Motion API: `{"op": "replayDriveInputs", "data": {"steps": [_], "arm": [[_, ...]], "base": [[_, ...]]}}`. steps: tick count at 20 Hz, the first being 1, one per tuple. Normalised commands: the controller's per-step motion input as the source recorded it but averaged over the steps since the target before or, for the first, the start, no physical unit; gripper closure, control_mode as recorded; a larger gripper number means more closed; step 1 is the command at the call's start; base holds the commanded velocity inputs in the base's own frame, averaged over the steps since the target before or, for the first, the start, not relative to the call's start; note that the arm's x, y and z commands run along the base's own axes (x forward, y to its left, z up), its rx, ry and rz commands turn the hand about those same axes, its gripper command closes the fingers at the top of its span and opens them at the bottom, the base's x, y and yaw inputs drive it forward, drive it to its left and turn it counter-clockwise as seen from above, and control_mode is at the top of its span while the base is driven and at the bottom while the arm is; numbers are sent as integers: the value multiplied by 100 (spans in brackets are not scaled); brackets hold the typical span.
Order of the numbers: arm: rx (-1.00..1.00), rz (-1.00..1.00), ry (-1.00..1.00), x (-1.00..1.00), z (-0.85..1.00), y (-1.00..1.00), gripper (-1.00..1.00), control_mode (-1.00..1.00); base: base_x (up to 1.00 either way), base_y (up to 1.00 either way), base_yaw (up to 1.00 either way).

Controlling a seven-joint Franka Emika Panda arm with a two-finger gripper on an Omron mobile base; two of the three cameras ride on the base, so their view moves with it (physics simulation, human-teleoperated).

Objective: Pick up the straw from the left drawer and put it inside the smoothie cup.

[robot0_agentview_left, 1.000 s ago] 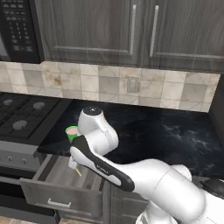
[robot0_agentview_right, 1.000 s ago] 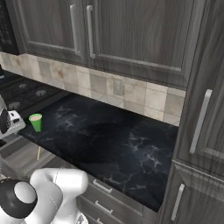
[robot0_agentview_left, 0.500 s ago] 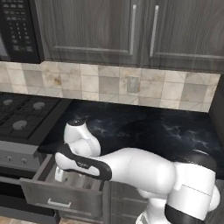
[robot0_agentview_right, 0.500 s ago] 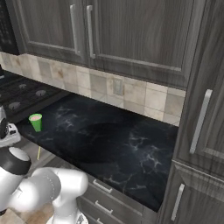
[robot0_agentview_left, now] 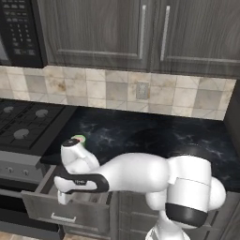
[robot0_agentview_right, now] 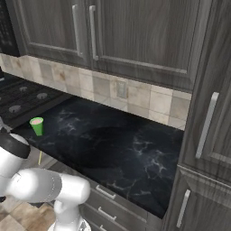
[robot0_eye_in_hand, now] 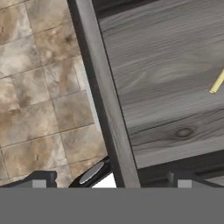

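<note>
Jaws of the gripper (robot0_eye_in_hand: 109,181) are spread wide and hold nothing; they hang above the front edge of the left drawer (robot0_eye_in_hand: 166,65), one tip over the tiled floor (robot0_eye_in_hand: 39,87) and one over the wood-grain bottom. The straw (robot0_eye_in_hand: 217,82) lies on this bottom, apart from the tips, with one end visible at the side of the hand view. The smoothie cup (robot0_agentview_right: 37,126) stands upright on the dark surface (robot0_agentview_right: 122,149), near the stove (robot0_agentview_left: 26,126).

The left drawer (robot0_eye_in_hand: 166,83) has a matt grey wood-grain bottom, the counter (robot0_agentview_right: 126,153) looks like glossy black marble, and the floor (robot0_eye_in_hand: 39,92) is rough beige stone tile.
</note>
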Motion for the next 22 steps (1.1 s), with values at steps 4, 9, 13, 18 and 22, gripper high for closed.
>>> {"op": "replayDriveInputs", "data": {"steps": [4, 9, 13, 18, 22], "arm": [[-11, 0, -4, 3, -43, 2, -100, -100], [-1, 0, 0, 9, -28, 1, -100, -100], [0, 0, 0, 15, -23, 0, -100, -100], [0, 0, 0, 5, -16, 0, -100, -100], [0, 0, 0, 4, -19, 0, -100, -100]], "base": [[0, 0, 0], [0, 0, 0], [0, 0, 0], [0, 0, 0], [0, 0, 0]]}}
